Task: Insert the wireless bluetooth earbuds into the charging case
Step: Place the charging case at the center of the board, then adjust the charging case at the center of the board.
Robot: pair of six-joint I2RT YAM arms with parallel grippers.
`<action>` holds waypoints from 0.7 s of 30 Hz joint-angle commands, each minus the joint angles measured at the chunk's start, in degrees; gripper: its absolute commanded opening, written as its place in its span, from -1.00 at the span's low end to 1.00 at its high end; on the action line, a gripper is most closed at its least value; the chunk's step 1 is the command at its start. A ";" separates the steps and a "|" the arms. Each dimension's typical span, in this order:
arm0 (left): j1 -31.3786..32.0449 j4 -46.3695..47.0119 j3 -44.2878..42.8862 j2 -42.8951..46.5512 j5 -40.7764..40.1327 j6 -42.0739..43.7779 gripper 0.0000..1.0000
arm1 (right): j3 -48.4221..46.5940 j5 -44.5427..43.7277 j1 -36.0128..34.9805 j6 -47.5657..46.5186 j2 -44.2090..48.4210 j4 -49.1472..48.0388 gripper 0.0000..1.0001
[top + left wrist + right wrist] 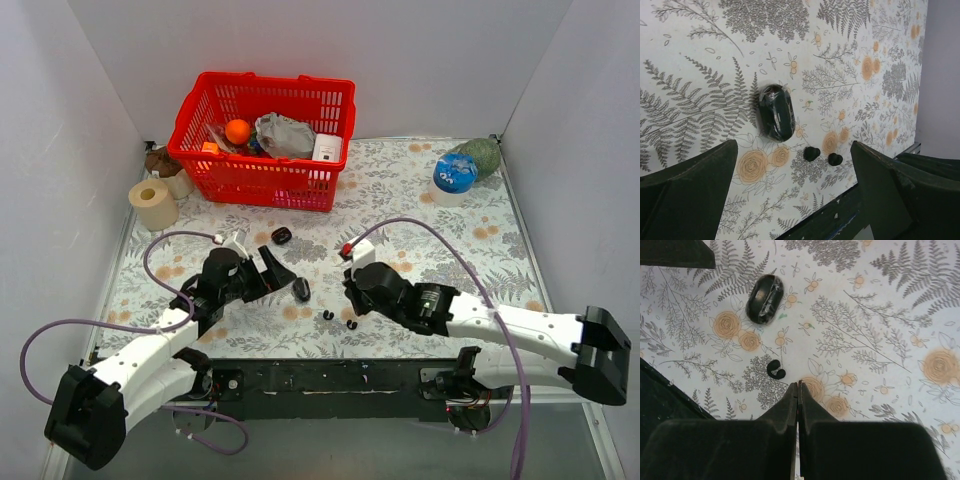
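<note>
Two tiny black earbuds (328, 315) (352, 324) lie on the floral cloth near the front edge. In the left wrist view the earbuds (811, 153) (835, 159) sit side by side just below the glossy black oval charging case (775, 112). The case (301, 290) lies flat between the arms. My left gripper (283, 280) (795, 195) hovers open and empty over the case, one finger on each side of the view. My right gripper (349, 305) (798, 384) is shut on nothing, its tips just right of one earbud (775, 369). The case (764, 299) lies beyond that earbud; the other earbud is hidden in the right wrist view.
A second black rounded piece (282, 236) lies behind the left gripper. A red basket (190, 150) of odds and ends stands at the back, with paper rolls (153, 203) to its left. A blue-capped jar (455, 176) stands at the back right. The black table edge (330, 372) runs close by.
</note>
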State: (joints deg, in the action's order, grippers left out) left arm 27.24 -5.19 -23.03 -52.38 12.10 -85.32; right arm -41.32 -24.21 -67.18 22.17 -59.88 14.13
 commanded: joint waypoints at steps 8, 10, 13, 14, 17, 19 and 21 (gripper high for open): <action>0.88 -11.76 -0.44 5.27 -14.20 -0.99 0.96 | -5.17 15.59 0.20 -2.22 -21.06 -16.41 -0.97; 0.88 -12.91 -0.79 6.06 -16.22 -1.60 0.96 | -5.79 16.73 0.20 -2.22 -24.05 -18.78 -0.97; 0.79 -14.49 -1.32 6.59 -17.72 -3.62 0.96 | -7.10 17.35 0.56 -2.22 -27.65 -20.45 -0.97; 0.88 -15.02 -1.49 7.02 -18.68 -3.89 0.96 | -7.19 17.53 0.82 -2.22 -28.36 -21.07 -0.97; 0.88 -15.37 -1.50 7.82 -19.13 -4.24 0.96 | -7.89 19.11 2.13 -1.61 -31.00 -22.22 -0.97; 0.88 -15.73 -1.67 8.00 -19.57 -4.50 0.96 | -8.42 20.42 3.19 -1.52 -32.67 -21.95 -0.97; 0.88 -15.90 -1.93 7.91 -19.57 -4.51 0.96 | -8.16 20.78 3.80 -1.52 -33.55 -22.83 -0.97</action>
State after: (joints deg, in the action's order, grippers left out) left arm 27.94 -19.35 -22.59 -45.34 -4.97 -88.97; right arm -47.46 -5.69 -64.75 20.73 -92.14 -4.89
